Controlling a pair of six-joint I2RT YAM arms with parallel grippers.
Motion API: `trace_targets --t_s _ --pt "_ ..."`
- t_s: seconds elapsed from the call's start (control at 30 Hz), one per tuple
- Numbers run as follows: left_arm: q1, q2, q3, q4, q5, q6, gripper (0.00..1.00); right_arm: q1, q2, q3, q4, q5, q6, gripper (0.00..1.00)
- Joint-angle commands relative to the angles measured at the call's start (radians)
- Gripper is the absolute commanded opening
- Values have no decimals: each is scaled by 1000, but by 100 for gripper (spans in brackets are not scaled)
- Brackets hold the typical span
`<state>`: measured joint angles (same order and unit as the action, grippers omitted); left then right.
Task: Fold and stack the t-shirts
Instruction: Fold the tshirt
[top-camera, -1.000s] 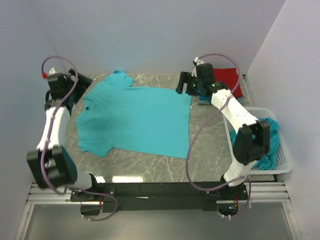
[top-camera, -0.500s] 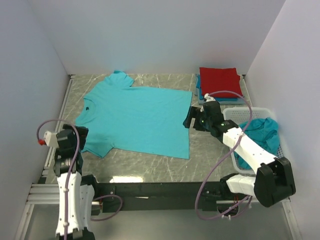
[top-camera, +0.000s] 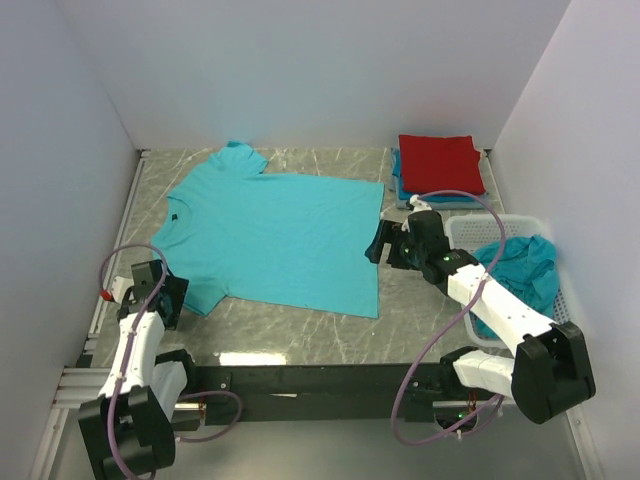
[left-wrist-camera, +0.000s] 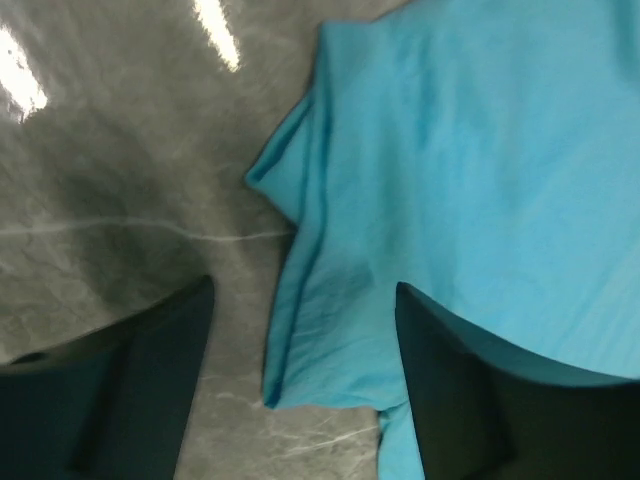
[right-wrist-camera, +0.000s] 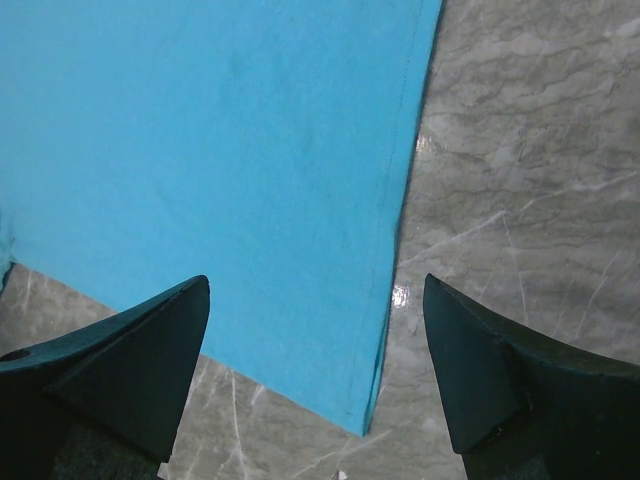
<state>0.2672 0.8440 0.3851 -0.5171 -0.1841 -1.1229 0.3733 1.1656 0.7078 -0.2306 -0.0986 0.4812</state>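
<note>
Since flat turquoise cotton t-shirt (top-camera: 275, 235) awaits folding, left hand (top-camera: 170, 299) spread over eight-o'clock sleeve (left-wrist-camera: 325, 290), right hand (top-camera: 384, 243) spread over three-o'clock hem (right-wrist-camera: 392, 250).

Left arm (top-camera: 135, 342), right arm (top-camera: 492, 302): jaws apart

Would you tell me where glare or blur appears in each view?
Top external: a glare strip on the table near its front edge. Left wrist: two bright streaks top left, pincer fingers dark and soft. Right wrist: a small glint beside the teal t-shirt hem.
</note>
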Motion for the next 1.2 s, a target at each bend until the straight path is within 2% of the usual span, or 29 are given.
trace_targets --t_s 0.0,0.07,0.13,0.43,0.53,0.73,0.83,0.93,1.17 --pt "4 23 -34 66 63 -9 73 4 -37 9 37 16 -12 93" --pt "4 33 -51 72 45 -9 62 4 -34 12 28 26 -13 93" --pt "6 36 -61 71 26 -8 58 6 -32 9 30 31 -12 93" --pt "4 98 -61 124 0 20 56 6 -32 7 34 30 -7 93" --pt "6 136 -63 166 28 35 52 4 -27 9 33 36 -4 93" --pt "4 193 -74 221 63 77 37 4 -21 12 22 39 -1 92" --pt "4 184 -75 216 67 90 24 4 -15 10 16 28 2 91" --pt "4 143 -89 210 67 101 1 12 -9 4 22 1 -4 90" --pt "4 4 -130 200 99 94 0 116 29 22 -21 66 -27 90"
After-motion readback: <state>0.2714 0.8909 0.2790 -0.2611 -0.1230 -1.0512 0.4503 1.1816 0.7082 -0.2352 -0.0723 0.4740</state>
